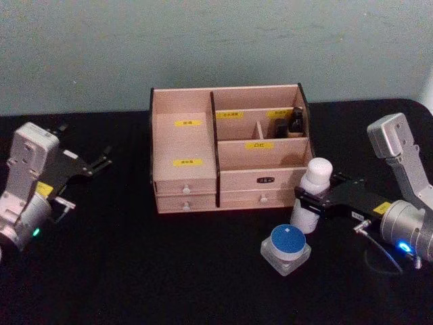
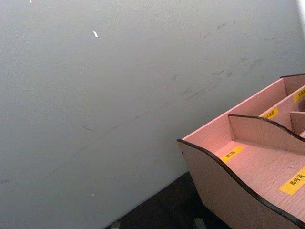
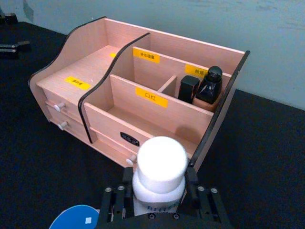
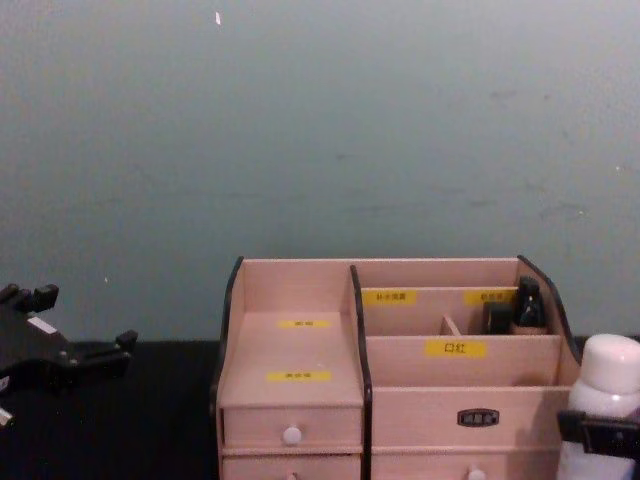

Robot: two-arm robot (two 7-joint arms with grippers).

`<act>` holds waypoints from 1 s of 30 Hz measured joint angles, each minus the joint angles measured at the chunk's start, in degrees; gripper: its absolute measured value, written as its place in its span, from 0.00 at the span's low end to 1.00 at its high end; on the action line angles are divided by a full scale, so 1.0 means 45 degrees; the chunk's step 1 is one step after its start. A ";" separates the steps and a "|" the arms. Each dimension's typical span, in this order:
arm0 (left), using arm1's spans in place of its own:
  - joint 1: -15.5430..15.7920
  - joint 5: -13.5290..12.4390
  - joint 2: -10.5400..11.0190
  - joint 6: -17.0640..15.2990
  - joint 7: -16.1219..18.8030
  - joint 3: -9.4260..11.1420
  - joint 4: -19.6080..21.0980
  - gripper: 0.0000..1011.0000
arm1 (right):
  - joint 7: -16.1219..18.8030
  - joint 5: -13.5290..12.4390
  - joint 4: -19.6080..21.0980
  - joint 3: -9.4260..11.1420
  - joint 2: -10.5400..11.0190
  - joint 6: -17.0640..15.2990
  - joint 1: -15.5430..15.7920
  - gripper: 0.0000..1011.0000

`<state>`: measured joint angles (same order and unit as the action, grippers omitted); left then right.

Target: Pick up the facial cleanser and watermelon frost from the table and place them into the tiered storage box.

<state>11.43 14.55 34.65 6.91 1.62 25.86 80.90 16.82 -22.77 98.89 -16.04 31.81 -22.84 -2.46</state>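
Pale pink-beige wood with dark edges marks the tiered storage box (image 1: 184, 143), which stands at the back of a black table (image 1: 135, 271) against a grey-green wall. The right gripper (image 1: 312, 201) is closing on a white bottle (image 1: 316, 175) with a rounded white cap, its fingers (image 3: 191, 185) on either side of the bottle's shoulder. The bottle is upright just in front of the box's right front corner; whether its base touches the table cannot be told. A blue-lidded jar (image 1: 287, 241) sits on the table just beside the bottle, nearer the robot. Two dark cosmetic bottles (image 3: 209, 87) stand in the box's rear right compartment. The left gripper (image 1: 103, 158) hangs over the table well left of the box, its fingers spread and holding nothing.
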 joint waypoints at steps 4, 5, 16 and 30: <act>0.0000 -0.0001 0.0000 0.0000 0.0000 0.0000 0.0000 0.99 | 0.0000 -0.0003 0.0003 0.0000 0.0000 0.0002 0.0004 0.60; 0.0000 0.0000 0.0000 0.0000 0.0000 0.0000 -0.0001 0.99 | 0.0001 -0.0004 0.0003 0.0000 0.0000 0.0002 0.0004 0.60; 0.0000 0.0000 0.0000 0.0000 0.0000 0.0000 0.0000 0.99 | 0.0000 -0.0014 0.0007 0.0000 0.0000 0.0008 0.0005 0.60; 0.0000 -0.0001 0.0000 0.0000 0.0000 0.0000 0.0000 0.99 | 0.0162 -0.0068 0.0185 0.0108 0.0085 0.0112 0.0137 0.60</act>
<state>11.43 14.55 34.64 6.91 1.62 25.86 80.90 17.55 -23.07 99.72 -15.56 32.19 -22.34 -1.85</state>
